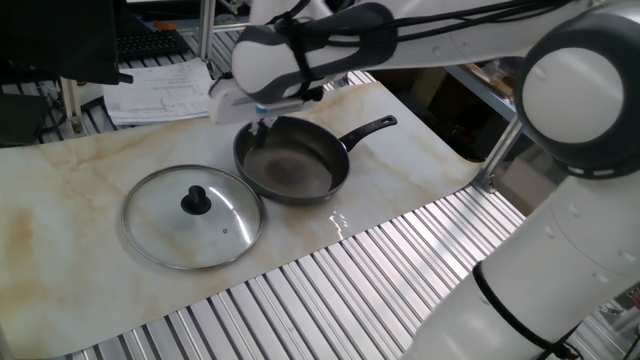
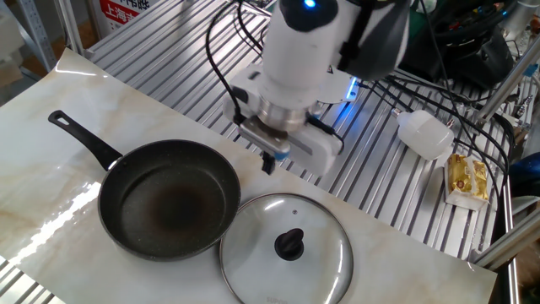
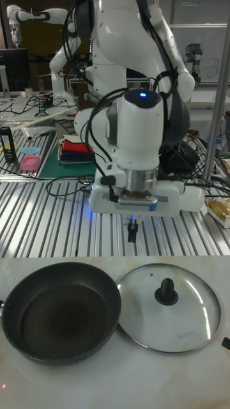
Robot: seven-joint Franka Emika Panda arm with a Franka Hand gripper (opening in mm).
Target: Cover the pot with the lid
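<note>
The glass lid (image 3: 167,307) lies below the end effector (image 3: 132,232), whose fingers are together and empty. It seems heavy, slippery and fragile, so the black knob (image 3: 167,291) is the best hold.

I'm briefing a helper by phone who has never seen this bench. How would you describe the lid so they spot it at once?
On the marble-patterned table top, find the black pan with its long handle. The lid lies flat right beside it, rim to rim. It alone is clear glass with a metal rim and a black centre knob.
</note>
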